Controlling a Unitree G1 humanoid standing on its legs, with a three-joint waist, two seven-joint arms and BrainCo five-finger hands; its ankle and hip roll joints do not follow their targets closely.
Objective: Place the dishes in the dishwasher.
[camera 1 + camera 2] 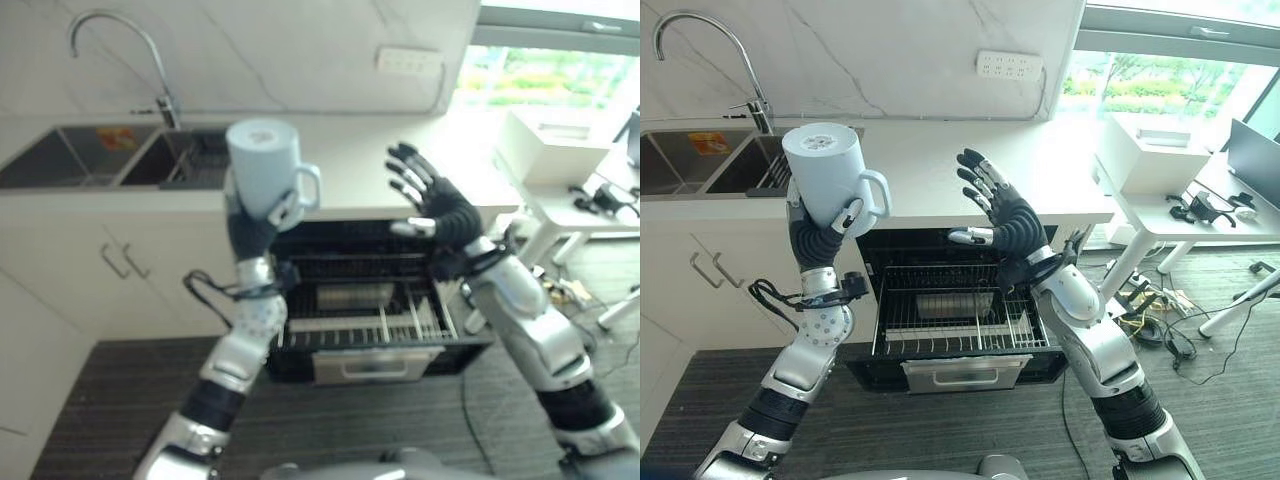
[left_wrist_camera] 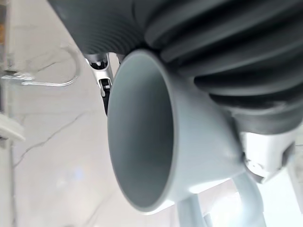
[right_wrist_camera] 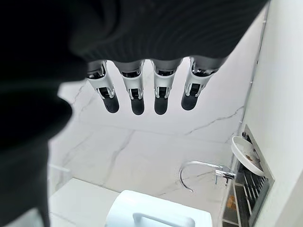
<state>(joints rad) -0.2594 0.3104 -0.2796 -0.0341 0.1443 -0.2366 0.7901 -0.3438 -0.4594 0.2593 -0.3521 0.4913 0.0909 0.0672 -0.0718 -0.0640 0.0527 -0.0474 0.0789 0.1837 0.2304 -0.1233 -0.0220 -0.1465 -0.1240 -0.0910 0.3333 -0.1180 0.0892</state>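
A pale blue mug [image 1: 830, 175] is held high over the counter edge, upside down, its handle pointing toward my right side. My left hand [image 1: 818, 235] is shut on it from below, and the mug's hollow [image 2: 142, 137] shows close in the left wrist view. My right hand [image 1: 1002, 212] is raised beside it, open, fingers [image 3: 137, 97] spread and straight, holding nothing. Below both hands the dishwasher [image 1: 950, 300] stands open with its wire rack [image 1: 970, 320] pulled out; a pale dish lies toward the rack's back. The mug [image 3: 156, 210] also appears in the right wrist view.
A double sink [image 1: 700, 160] with a curved tap [image 1: 700, 60] lies at the left of the white counter [image 1: 1040, 170]. Cabinet doors [image 1: 710, 280] are to the left of the dishwasher. A white desk [image 1: 1180, 170] with cables stands at the right by the window.
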